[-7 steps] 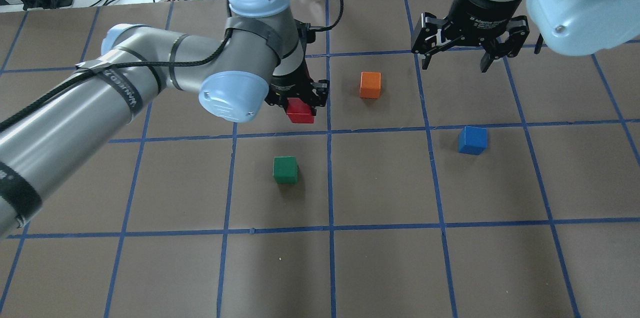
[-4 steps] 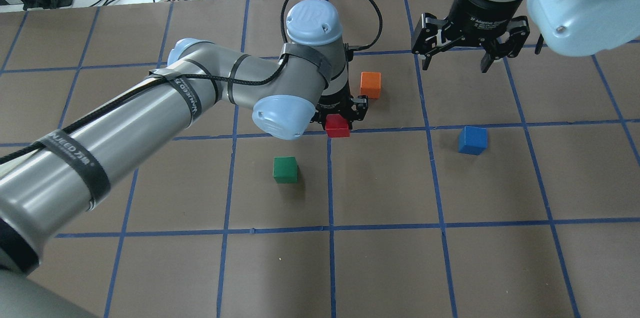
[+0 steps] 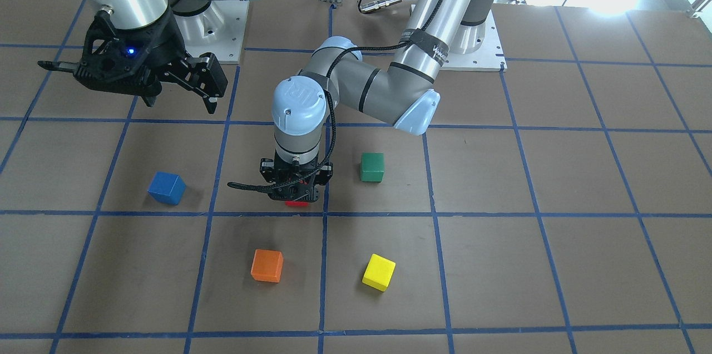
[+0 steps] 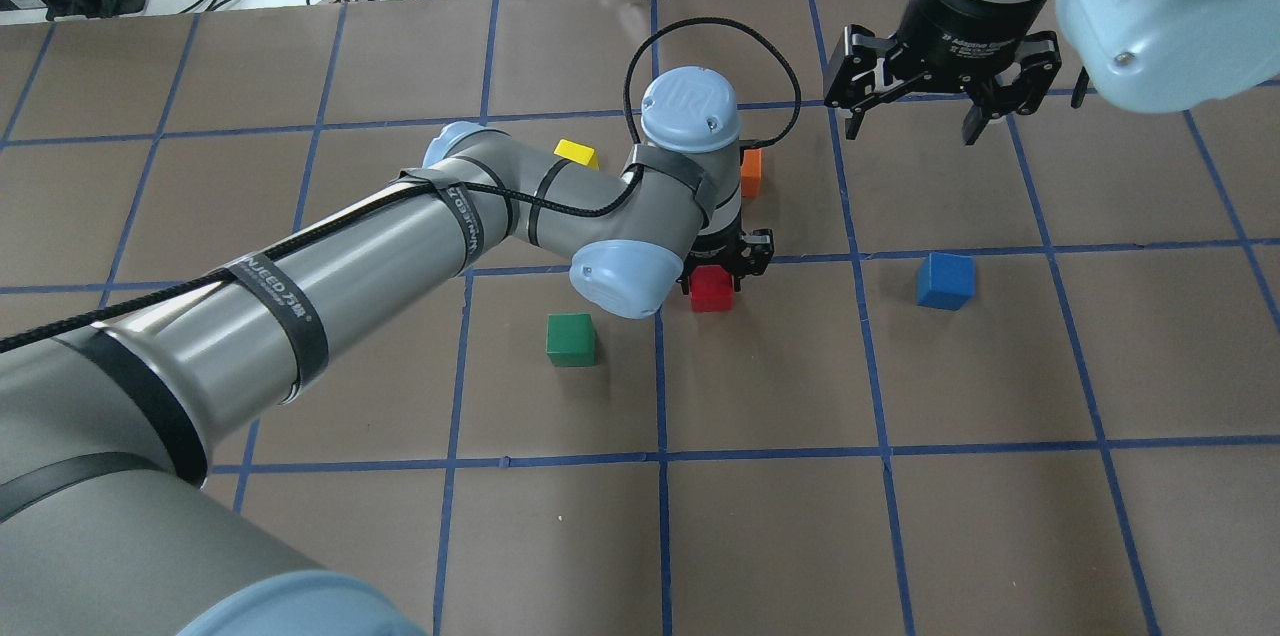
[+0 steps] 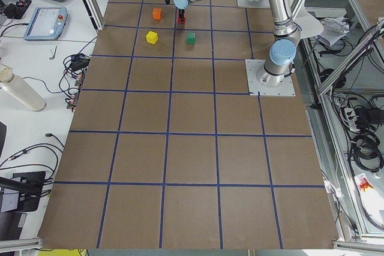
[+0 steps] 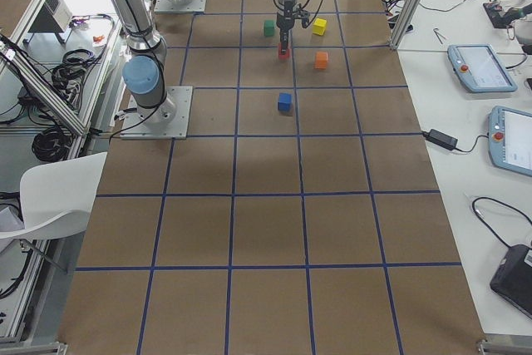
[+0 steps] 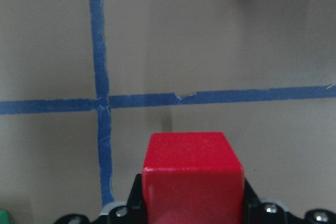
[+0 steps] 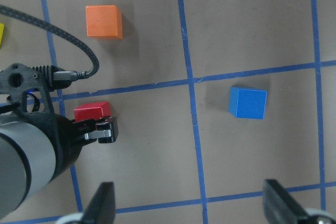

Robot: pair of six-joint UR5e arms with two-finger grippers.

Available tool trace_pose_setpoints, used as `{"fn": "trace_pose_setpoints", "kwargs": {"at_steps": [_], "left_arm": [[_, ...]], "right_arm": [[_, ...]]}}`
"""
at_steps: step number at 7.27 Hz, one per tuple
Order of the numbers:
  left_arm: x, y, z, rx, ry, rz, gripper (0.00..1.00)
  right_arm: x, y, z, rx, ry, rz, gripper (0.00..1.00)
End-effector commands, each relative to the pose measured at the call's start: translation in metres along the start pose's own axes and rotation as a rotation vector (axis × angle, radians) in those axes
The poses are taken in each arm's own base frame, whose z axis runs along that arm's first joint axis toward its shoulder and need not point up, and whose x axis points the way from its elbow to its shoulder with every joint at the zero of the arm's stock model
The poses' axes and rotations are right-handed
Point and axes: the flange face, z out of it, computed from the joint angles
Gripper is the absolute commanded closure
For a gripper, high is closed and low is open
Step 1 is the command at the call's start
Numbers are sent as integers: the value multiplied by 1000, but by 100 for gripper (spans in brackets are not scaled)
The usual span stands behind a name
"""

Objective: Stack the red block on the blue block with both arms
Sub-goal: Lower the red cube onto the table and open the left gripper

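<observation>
Clamped in the left gripper (image 4: pixel 722 266), the small matte red cube (image 4: pixel 711 292) now hangs mid-frame, further right than a second ago, nearing the small matte blue cube (image 4: pixel 945 280) at centre-right; the right gripper (image 4: pixel 912 129) waits upper right, jaws apart.

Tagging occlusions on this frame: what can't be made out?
- Front-facing view: the left gripper hides the red block but for a sliver.
- Overhead view: the left arm covers most of the orange block and part of the yellow block.
- Left wrist view: the bottom edge cuts off the grip on the red block.
- Every view: whether the red block touches the table cannot be told.
</observation>
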Motion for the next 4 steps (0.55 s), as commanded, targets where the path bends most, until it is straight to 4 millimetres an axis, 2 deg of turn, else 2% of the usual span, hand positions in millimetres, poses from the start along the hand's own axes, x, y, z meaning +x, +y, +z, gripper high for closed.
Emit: {"fn": "trace_pose_setpoints", "kwargs": {"at_steps": [1,3,4], "left_arm": [[6,5,11,-8,-9,10,0],[-2,-2,-30,44,10,10,0],[-21,-14,-49,77,0,-21,0]], "right_arm": [[0,0,0,-2,0,0,0],[0,0,1,-3,1,3,0],[-1,4,8,-29,2,-1,0]]}}
